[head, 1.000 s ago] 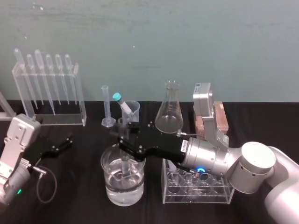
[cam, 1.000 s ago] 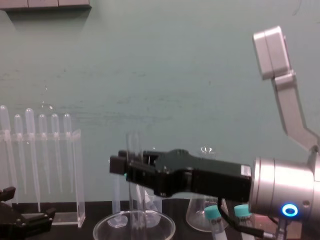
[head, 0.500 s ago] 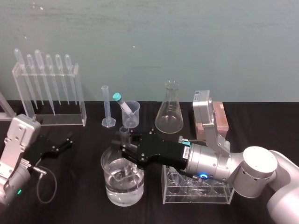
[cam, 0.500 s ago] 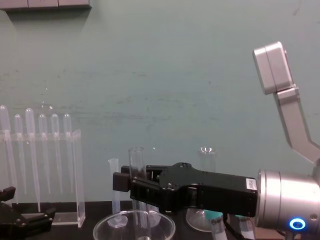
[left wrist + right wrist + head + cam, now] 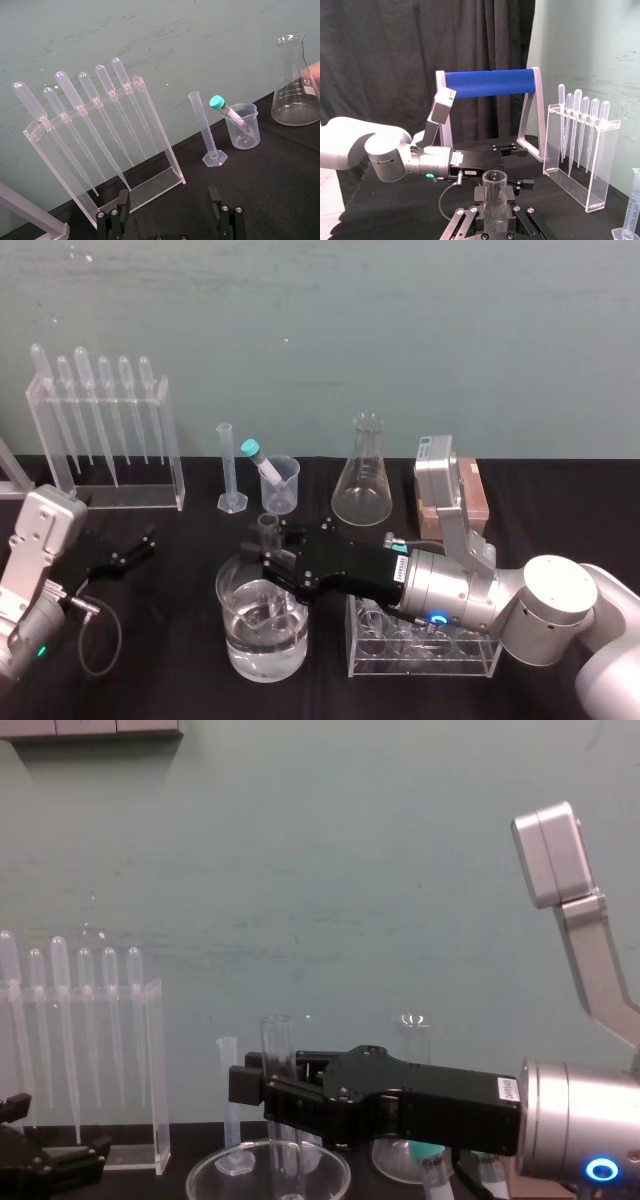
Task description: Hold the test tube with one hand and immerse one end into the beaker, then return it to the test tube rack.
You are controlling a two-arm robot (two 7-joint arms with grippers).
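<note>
— Well, why are we holding the long, thin, uncapped clear glass test tube [image 5: 277,1042] upright?

— So that its lower end can go straight down into the wide clear glass vessel [image 5: 222,592] of water at the front of the black table [image 5: 180,680]. Our black, long-bodied right gripper [image 5: 271,546] reaches in from the right, lying nearly level. Its fingers are clamped on the tube just below the open rim, which leaves the lower length free to dip.

— And the small clear beaker with the pouring lip [image 5: 283,483]?

— It stands farther back, with a slanting teal-capped tube [image 5: 258,458] resting in it. Our tube is over the wide vessel, not that one.

— What about our left gripper [image 5: 143,546]?

— It is parked on the table at the far left, fingers spread apart, holding nothing.

— What can't we make out?

— Whether the tip is under the water. From the head the vessel's curved wall smears the tube's outline, and the chest view cuts the vessel off just below its rim. The low salmon-pink block stands behind our right arm's grey link, so we cannot see all of it.
</note>
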